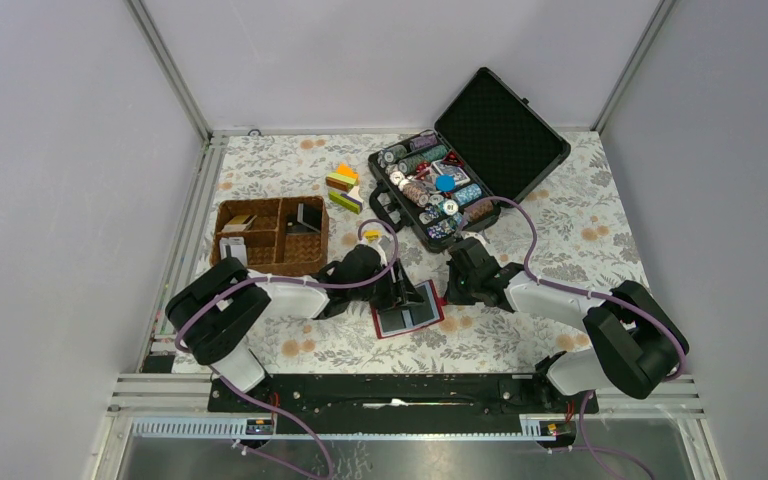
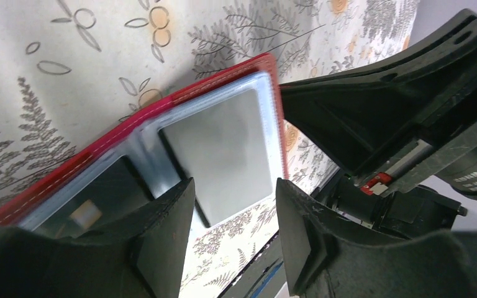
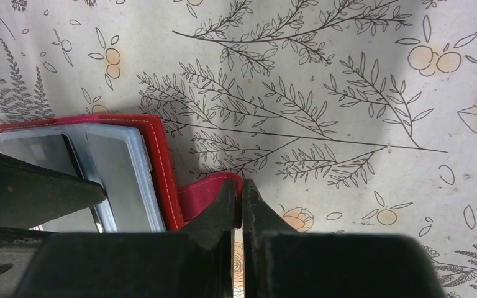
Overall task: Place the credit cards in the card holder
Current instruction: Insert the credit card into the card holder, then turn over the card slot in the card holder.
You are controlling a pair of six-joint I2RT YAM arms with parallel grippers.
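Near the basket (image 1: 282,268), left end effector (image 2: 235,192) gapes over card holder (image 3: 161,161); right end effector (image 3: 240,189) seemingly pinches it.

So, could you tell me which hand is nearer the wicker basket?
Left. The left hand is over the card holder, on the wicker basket's side; the right hand pinches the holder's opposite edge.

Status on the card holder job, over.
Left pincer open, straddling grey card at the open card holder. Right pincer shut on its red flap. No obstruction seen.
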